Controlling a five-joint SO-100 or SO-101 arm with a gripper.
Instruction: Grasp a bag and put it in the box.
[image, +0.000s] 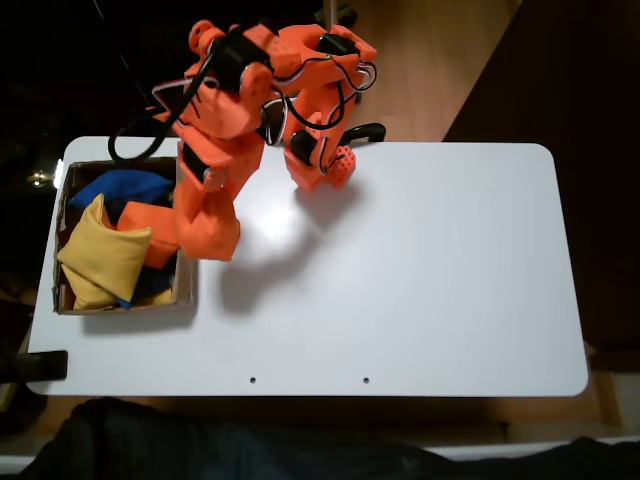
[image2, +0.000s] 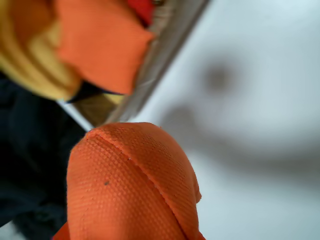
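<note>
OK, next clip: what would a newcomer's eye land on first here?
The bright orange arm reaching down over the right wall of the cardboard box at the white table's left end in the fixed view. Next, the box's colourful pile: a yellow bag, a blue bag, and an orange bag.

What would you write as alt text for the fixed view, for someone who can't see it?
An orange robot arm reaches down from the top of a white table toward a brown cardboard box at the table's left edge. The box holds a yellow bean bag, an orange bag and a blue one. Its fingers are hidden beneath the arm.
</note>
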